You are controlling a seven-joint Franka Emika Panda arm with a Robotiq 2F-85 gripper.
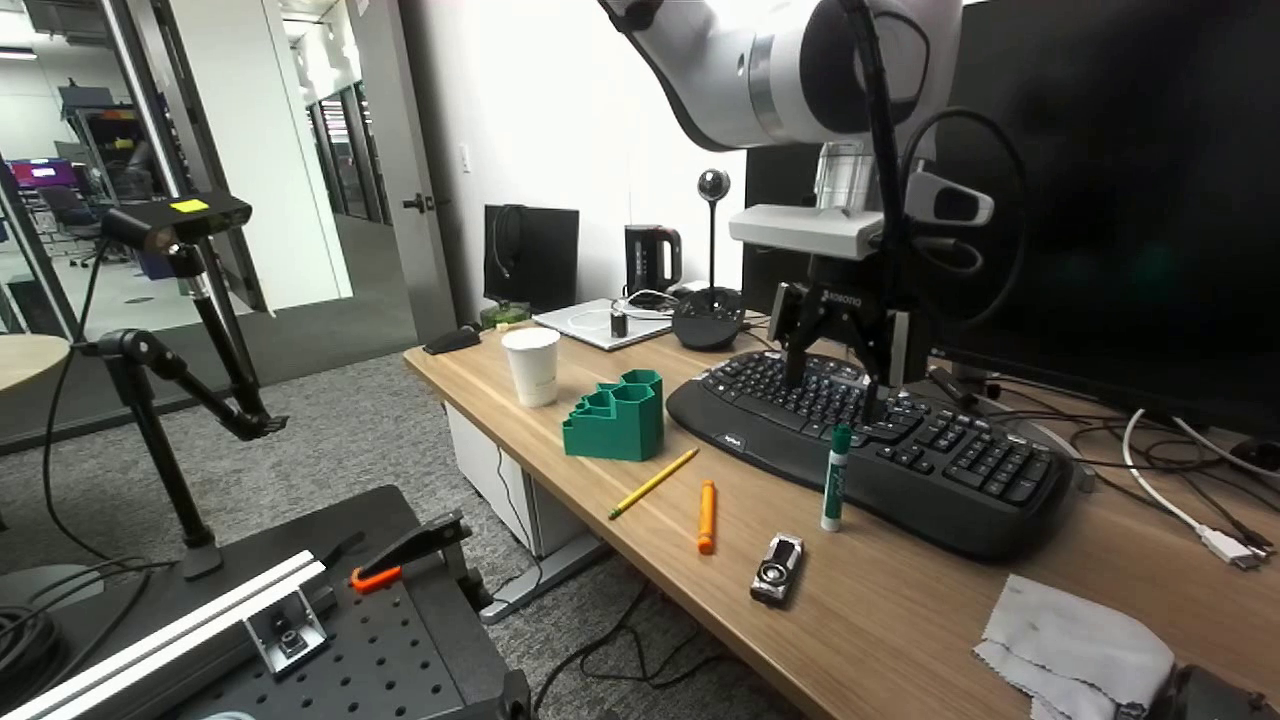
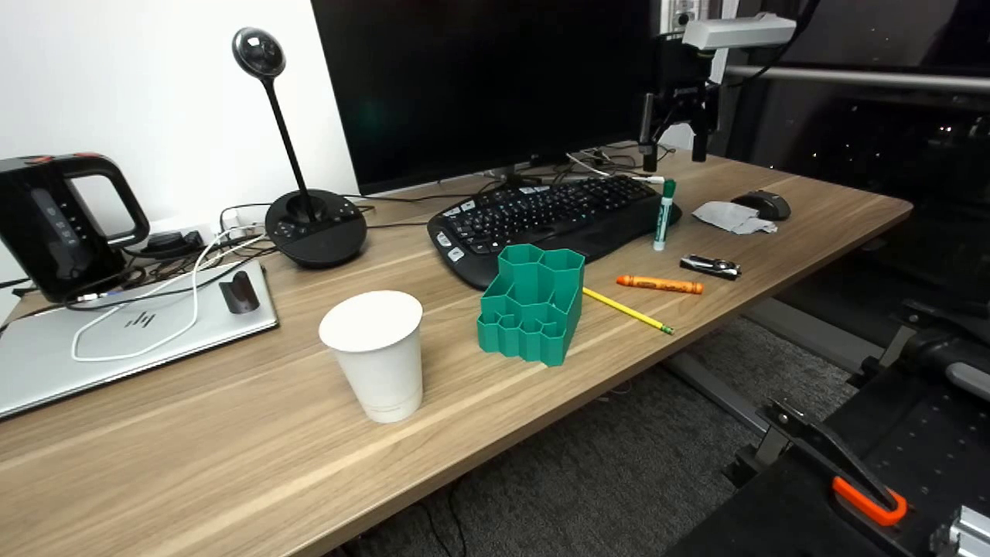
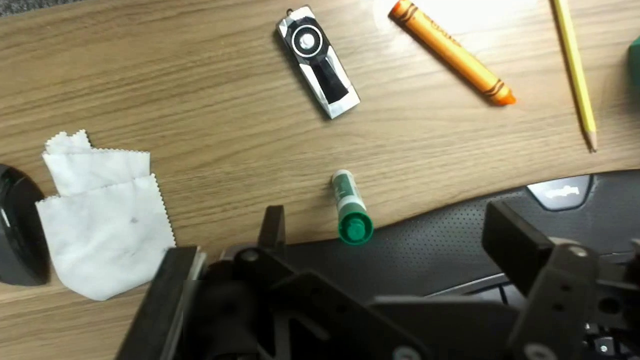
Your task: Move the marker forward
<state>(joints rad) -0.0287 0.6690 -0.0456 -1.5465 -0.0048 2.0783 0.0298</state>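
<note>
- Marker [image 3: 350, 200] on bare worktop [image 1: 880, 620], standing on its white end, green cap up; sits between the keyboard [image 1: 930, 495] and the free long edge (the one away from the monitor [image 2: 495, 85]), just beside the keyboard, well in from any corner
- Gripper [image 1: 832, 388] with fingers spread wide, nothing in the gap, hanging apparently above the keyboard, so farther from the free long edge than the marker; tips look higher than the cap, no contact
- Step in hand, by my reading: lining up for the grasp; the move forward not begun
- Next move calls for a shift toward the free long edge, plus a touch toward the short edge where cloth [image 3: 105, 225] and mouse [image 3: 20, 230] lie, the wrist view having the cap off-centre to that side; then down, and close around the barrel
- Slim and on end, so probably easy to topple; a fingertip brushing it early seems the main risk
- Which way "forward" runs, cannot say; if toward the free long edge, the black-and-silver gadget [image 3: 317, 62] lies near that lane, the orange crayon [image 3: 452, 52] farther toward the corner beyond the cup [image 2: 379, 356]
</note>
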